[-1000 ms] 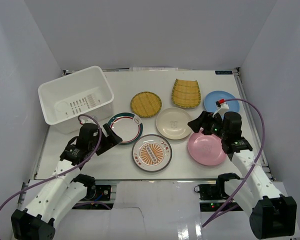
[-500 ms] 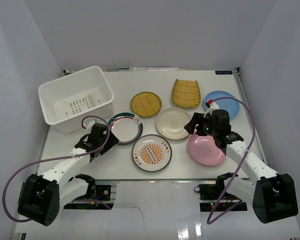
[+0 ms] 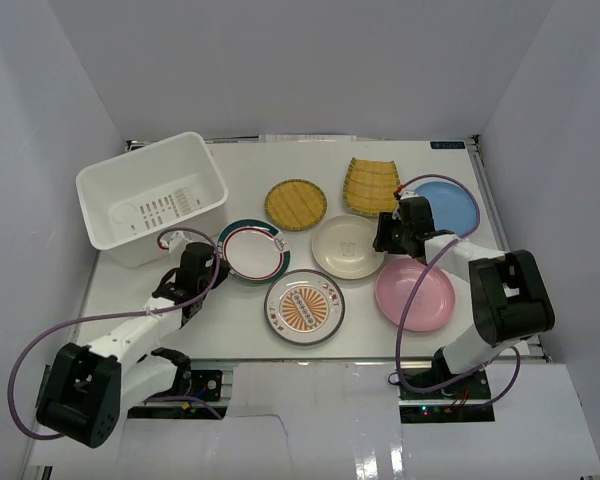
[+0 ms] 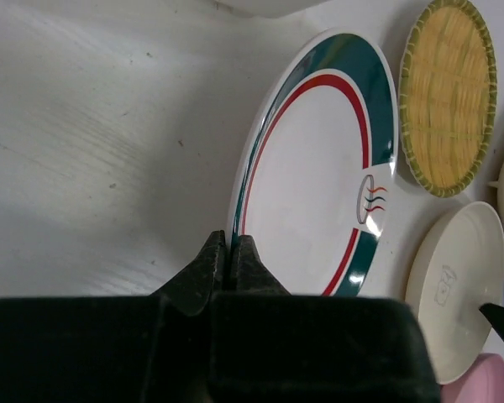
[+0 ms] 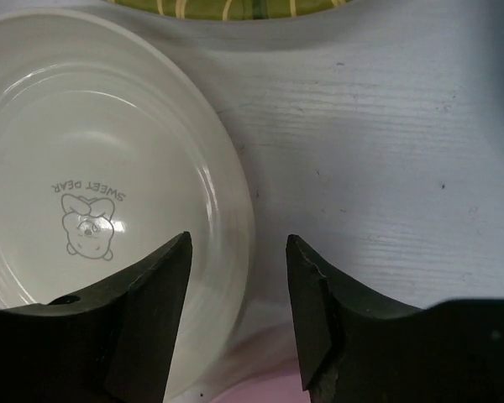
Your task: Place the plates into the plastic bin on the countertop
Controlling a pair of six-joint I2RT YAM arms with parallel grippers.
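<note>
My left gripper is shut on the near-left rim of the white plate with a green and red rim, whose edge is tipped up off the countertop. In the left wrist view its jaws pinch that plate. My right gripper is open at the right edge of the cream plate. In the right wrist view its fingers straddle the cream plate's rim without touching it. The white plastic bin stands at the far left with nothing in it.
An orange-patterned white plate lies near the front and a pink plate at the right. A light blue plate, a round yellow woven plate and a rectangular yellow one lie further back. Grey walls enclose the table.
My left gripper has shut on the green-rimmed plate's rim and the plate has tipped up. My right gripper has moved back from the pink plate to the cream plate's edge, its jaws narrower.
</note>
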